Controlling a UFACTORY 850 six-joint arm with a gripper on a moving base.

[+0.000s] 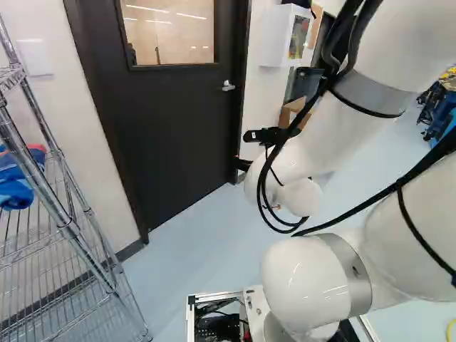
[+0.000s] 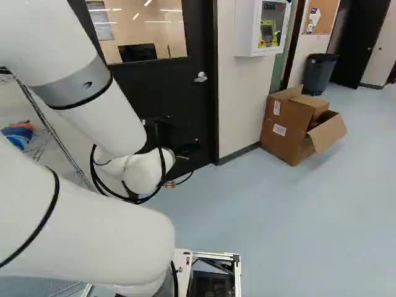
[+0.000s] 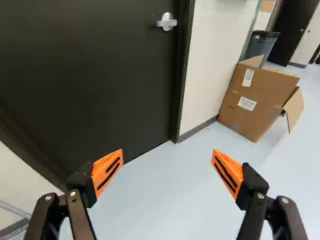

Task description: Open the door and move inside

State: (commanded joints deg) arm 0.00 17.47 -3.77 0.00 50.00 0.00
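Ahead of the gripper [image 3: 167,154], which was spread wide and empty, the shut door [image 3: 100,75] was seen and judged heavy to swing, its slick, rigid handle [image 3: 167,23] best taken near the free end.

Closed black door [image 3: 100,75]: barred the way ahead of the gripper [image 1: 244,149]. Lever handle [image 3: 167,23]: projected from the door near its frame [image 3: 184,70]. Floor [image 3: 160,195]: offered room between the spread fingers, up to the door's foot, and past the box on the side away from the wall [image 3: 210,55]. Cardboard box [image 3: 252,100]: stood against that wall, one flap jutting outward. White wall cabinet [image 2: 246,31]: protruded above floor level, beyond the frame. Wire shelving rack [image 1: 70,229]: blocked the left of the left base view.
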